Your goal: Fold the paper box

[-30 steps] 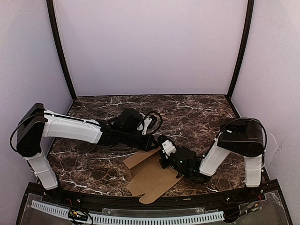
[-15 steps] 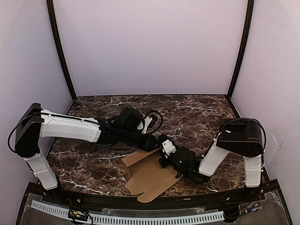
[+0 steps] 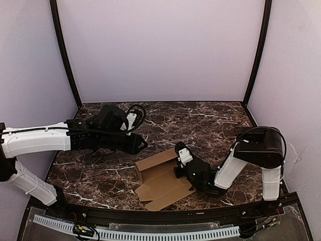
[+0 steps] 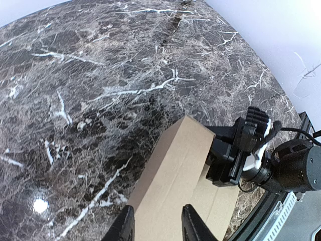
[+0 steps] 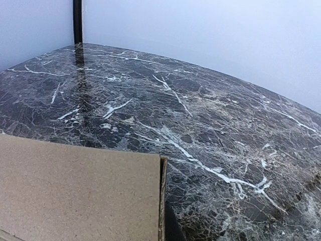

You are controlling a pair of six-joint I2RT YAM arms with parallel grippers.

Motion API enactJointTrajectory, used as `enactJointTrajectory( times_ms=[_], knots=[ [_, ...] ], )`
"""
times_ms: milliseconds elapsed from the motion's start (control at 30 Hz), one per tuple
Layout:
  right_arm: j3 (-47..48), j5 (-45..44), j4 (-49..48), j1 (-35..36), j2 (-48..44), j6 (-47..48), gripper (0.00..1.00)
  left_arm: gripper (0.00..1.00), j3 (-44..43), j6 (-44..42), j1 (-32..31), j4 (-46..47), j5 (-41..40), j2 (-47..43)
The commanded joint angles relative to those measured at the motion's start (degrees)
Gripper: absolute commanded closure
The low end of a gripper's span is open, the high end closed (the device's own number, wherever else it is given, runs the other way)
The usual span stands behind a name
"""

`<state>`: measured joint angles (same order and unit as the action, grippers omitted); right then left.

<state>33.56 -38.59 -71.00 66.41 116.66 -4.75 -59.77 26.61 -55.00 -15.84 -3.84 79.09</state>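
Observation:
The paper box (image 3: 159,179) is a tan cardboard sheet lying partly folded near the table's front edge, with one long panel raised along its far side. In the left wrist view the paper box (image 4: 175,175) lies beyond my fingertips. My left gripper (image 3: 141,144) hangs open up and to the left of it, apart from the card; in its own view the left gripper (image 4: 158,227) holds nothing. My right gripper (image 3: 180,159) is shut on the raised panel's right end. In the right wrist view the panel (image 5: 75,193) fills the lower left, and the right gripper (image 5: 164,227) pinches its edge.
The dark marble table (image 3: 210,125) is closed in by pale walls at the back and both sides, with black corner posts (image 3: 65,55). A ribbed white strip (image 3: 165,234) runs along the near edge. The right arm's black elbow (image 3: 261,145) stands at the right.
My left gripper has opened, let go of the box and drawn back up and to the left. The right gripper has closed on the panel's end and stayed in place.

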Motion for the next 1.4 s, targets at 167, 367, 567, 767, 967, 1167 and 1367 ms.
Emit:
enactJointTrajectory(
  times_ms=[167,367,567,767,967,1167,1367],
  knots=[
    [2.9,-11.8,8.9,2.3,1.5,-3.4,1.00,0.96,8.2,5.1,0.1,-4.5,0.2,-2.7],
    [3.7,-13.3,9.8,3.2,2.2,-3.2,1.00,0.99,10.4,6.6,0.1,-2.6,1.2,-1.7],
    [3.3,-13.3,9.7,3.3,2.1,-3.3,1.00,0.99,10.6,6.6,0.1,-2.1,1.7,-0.7],
    [3.4,-13.2,9.7,3.3,2.1,-3.2,1.00,0.99,11.0,6.9,0.1,-1.4,2.3,0.4],
    [3.3,-13.3,10.0,3.4,1.9,-3.2,1.00,0.99,13.0,8.4,0.1,-1.3,2.4,0.4],
    [3.7,-13.1,10.8,3.4,1.9,-3.2,0.97,0.99,15.8,9.7,0.1,-0.5,2.4,-0.2],
    [3.3,-12.9,9.7,3.5,1.6,-2.8,0.80,0.99,14.2,8.6,0.1,-1.2,0.8,-1.4]
  ],
)
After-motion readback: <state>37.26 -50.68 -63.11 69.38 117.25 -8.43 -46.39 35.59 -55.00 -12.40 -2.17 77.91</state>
